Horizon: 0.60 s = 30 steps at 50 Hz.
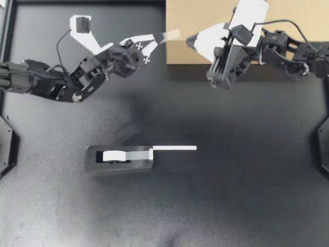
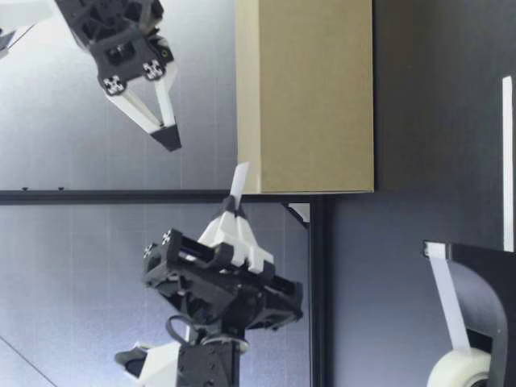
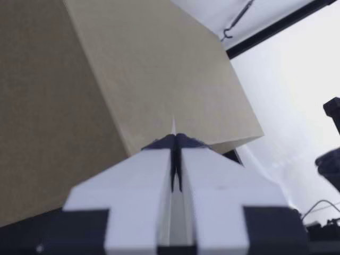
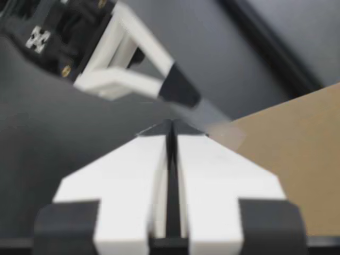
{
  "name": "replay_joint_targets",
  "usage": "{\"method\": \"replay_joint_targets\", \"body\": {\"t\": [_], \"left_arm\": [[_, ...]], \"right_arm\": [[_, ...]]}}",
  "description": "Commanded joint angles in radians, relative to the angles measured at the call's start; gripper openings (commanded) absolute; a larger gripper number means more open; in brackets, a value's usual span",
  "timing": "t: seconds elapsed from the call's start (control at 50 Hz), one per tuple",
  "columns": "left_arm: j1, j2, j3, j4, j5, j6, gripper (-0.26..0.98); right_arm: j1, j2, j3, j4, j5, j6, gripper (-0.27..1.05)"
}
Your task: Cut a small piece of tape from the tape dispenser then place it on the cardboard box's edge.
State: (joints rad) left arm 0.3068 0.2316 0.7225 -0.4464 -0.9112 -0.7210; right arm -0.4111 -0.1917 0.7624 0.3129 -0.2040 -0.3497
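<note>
thin translucent tape strip at matte cardboard box corner

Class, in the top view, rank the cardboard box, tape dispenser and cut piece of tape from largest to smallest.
1. The cardboard box, largest even though partly out of view.
2. The tape dispenser.
3. The piece of tape, held nearer the camera yet plainly smallest.

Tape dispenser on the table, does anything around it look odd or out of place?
Yes. A long white strip juts straight out from the cutter end of the black tape dispenser, low along the dark table. It is probably a separate strip, not a loose tail of tape.
</note>
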Motion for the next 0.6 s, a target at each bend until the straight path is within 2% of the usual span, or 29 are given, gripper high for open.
{"method": "replay_joint_targets", "body": {"t": [0.0,0.12,0.58], "left_arm": [[0.012,-0.005,-0.026,0.006,-0.008,-0.003,-0.11],[0.021,0.002,-0.028,0.006,-0.008,-0.008,-0.11],[0.032,0.031,-0.029,0.0,0.012,-0.006,-0.11]], "right_arm": [[-0.014,0.008,-0.015,-0.002,-0.041,-0.002,-0.07],[-0.015,0.049,-0.029,-0.002,-0.051,-0.009,-0.1],[-0.032,0.186,-0.107,-0.002,-0.057,-0.035,-0.1]]}}
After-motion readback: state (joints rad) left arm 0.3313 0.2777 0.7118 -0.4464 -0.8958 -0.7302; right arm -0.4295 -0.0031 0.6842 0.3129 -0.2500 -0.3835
